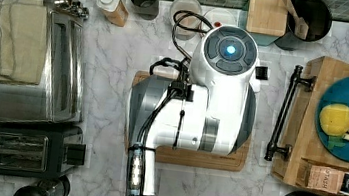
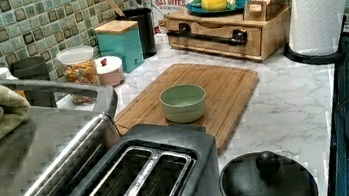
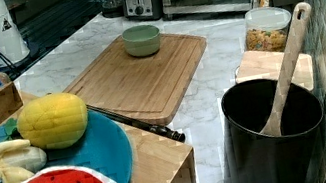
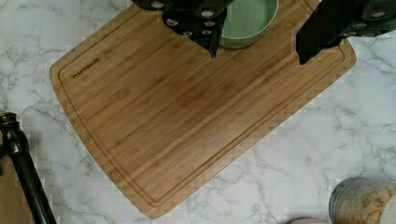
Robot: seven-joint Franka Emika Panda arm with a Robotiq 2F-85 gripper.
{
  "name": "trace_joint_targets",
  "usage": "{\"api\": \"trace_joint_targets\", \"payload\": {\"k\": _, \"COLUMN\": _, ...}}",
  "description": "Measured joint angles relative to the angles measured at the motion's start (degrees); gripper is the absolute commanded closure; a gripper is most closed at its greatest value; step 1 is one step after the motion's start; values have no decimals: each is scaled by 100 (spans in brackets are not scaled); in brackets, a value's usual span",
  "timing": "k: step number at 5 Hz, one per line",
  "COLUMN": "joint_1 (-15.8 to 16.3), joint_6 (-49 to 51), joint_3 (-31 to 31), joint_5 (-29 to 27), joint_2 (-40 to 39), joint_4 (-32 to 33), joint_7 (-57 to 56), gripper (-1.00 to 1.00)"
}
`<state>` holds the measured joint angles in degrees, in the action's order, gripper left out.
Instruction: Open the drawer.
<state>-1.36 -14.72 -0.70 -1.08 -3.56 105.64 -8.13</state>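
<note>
The drawer (image 2: 216, 47) sits shut in a light-wood box at the top view's right, and its long black bar handle (image 1: 281, 113) faces the cutting board. The handle also appears in the left view (image 2: 207, 34), in the right view (image 3: 141, 123) and at the wrist view's edge (image 4: 25, 182). My gripper (image 4: 258, 56) hangs open above the cutting board (image 4: 187, 116), near a green bowl (image 4: 247, 23), with nothing between its black fingers (image 4: 212, 42). It is well apart from the handle. In the top view the white arm (image 1: 214, 83) covers the board.
A blue plate (image 1: 326, 142) with toy fruit lies on the drawer box. Behind it stand a black utensil pot (image 3: 273, 153), a teal box (image 2: 123, 44) and jars (image 2: 77, 64). A toaster (image 1: 29, 153) and toaster oven (image 1: 59, 74) fill the top view's left. A paper towel roll (image 2: 319, 4) stands beside the box.
</note>
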Motion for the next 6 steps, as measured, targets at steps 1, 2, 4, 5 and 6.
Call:
{"api": "trace_joint_targets", "payload": {"k": 1, "joint_1": 0, "joint_6": -57, "joint_3": 0, "joint_5": 0, "joint_2": -6, "joint_4": 39, "joint_7": 0, "gripper": -100}}
{"api": "trace_joint_targets", "payload": {"k": 2, "joint_1": -1, "joint_6": -31, "joint_3": 0, "joint_5": -7, "joint_2": -23, "joint_4": 95, "joint_7": -1, "gripper": -100}}
{"api": "trace_joint_targets", "payload": {"k": 4, "joint_1": -1, "joint_6": -302, "joint_3": -35, "joint_5": 264, "joint_2": -351, "joint_4": 101, "joint_7": -413, "gripper": -100}}
{"api": "trace_joint_targets", "payload": {"k": 5, "joint_1": -86, "joint_6": -939, "joint_3": -33, "joint_5": 474, "joint_2": -555, "joint_4": 168, "joint_7": -1430, "gripper": -100}}
{"api": "trace_joint_targets", "payload": {"k": 6, "joint_1": -155, "joint_6": -988, "joint_3": -157, "joint_5": 483, "joint_2": -728, "joint_4": 168, "joint_7": -2746, "gripper": -100}}
